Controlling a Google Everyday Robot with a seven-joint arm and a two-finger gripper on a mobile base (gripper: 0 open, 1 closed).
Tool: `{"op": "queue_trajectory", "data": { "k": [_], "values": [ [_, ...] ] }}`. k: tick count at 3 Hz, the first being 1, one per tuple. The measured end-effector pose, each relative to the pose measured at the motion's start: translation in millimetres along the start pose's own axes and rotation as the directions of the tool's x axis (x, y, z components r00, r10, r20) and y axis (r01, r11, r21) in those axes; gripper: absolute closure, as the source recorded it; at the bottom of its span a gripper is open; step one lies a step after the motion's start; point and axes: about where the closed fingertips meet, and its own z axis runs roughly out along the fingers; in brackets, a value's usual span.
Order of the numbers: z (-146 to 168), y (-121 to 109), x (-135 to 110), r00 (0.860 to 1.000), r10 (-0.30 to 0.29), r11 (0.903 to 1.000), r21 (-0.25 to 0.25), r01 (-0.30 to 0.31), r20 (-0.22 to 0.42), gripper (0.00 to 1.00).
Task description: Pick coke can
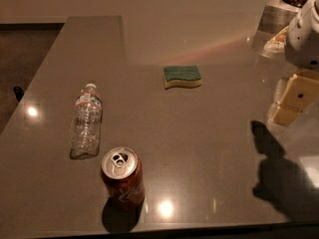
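The coke can (123, 179) is red with white script and a silver top with a pull tab. It stands upright near the front edge of the grey table (199, 143), left of centre. My gripper (292, 103), cream-coloured under a white arm (305, 34), hangs above the table at the far right. It is well to the right of the can and farther back, and holds nothing I can see. Its shadow falls on the table at the lower right.
A clear crinkled plastic water bottle (86, 123) lies just behind and left of the can. A green and yellow sponge (182, 76) lies farther back at centre. A metal container (279, 14) sits at the back right. The floor drops off at left.
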Motion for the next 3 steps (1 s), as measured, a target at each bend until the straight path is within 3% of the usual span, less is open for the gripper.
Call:
{"op": "queue_trajectory", "data": {
  "k": [2, 3],
  "values": [
    [1, 5, -4, 0.999, -0.014, 0.9997, -0.021, 0.014, 0.03, 0.0],
    [11, 31, -14, 0.984, -0.049, 0.9939, -0.09, 0.065, 0.169, 0.0]
  ]
}}
